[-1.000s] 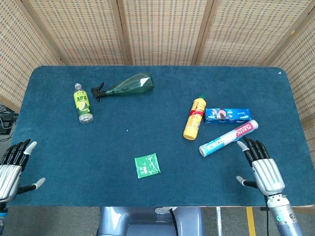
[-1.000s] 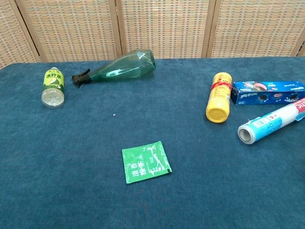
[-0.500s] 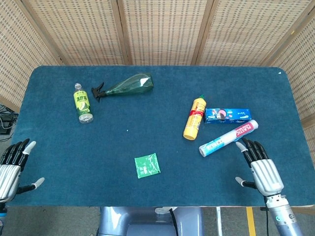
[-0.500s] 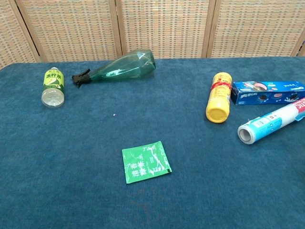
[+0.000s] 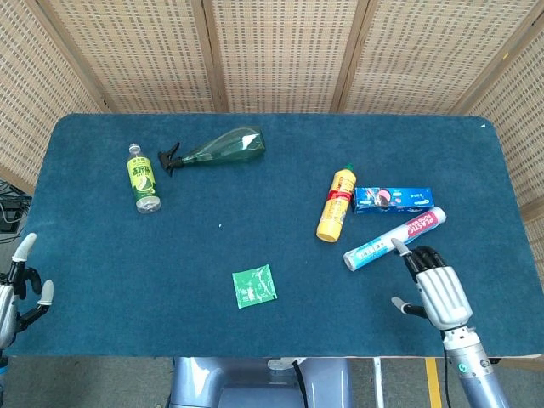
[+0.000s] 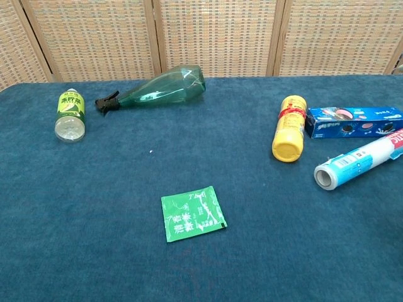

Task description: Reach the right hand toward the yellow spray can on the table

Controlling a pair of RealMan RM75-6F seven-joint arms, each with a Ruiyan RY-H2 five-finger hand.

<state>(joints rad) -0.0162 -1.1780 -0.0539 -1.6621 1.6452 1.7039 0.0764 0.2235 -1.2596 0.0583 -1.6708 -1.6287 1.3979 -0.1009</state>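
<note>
The yellow spray can (image 5: 335,205) (image 6: 289,128) lies on its side on the blue table, right of centre, its red band near the top. My right hand (image 5: 433,287) hovers near the table's front right edge, index finger pointing out and thumb apart, the other fingers curled in, empty, below and to the right of the can. The plastic wrap roll (image 5: 395,238) lies between the hand and the can. My left hand (image 5: 15,285) sits at the far left edge of the head view, partly cut off, fingers apart and empty. Neither hand shows in the chest view.
A blue biscuit box (image 5: 392,199) lies just right of the can. A green sachet (image 5: 254,286) lies at front centre. A green drink bottle (image 5: 142,178) and a dark green spray bottle (image 5: 217,149) lie at the back left. Wicker screens stand behind the table.
My right hand has shifted left and a little nearer the wrap roll. My left hand has drawn back toward the left edge, showing less of itself.
</note>
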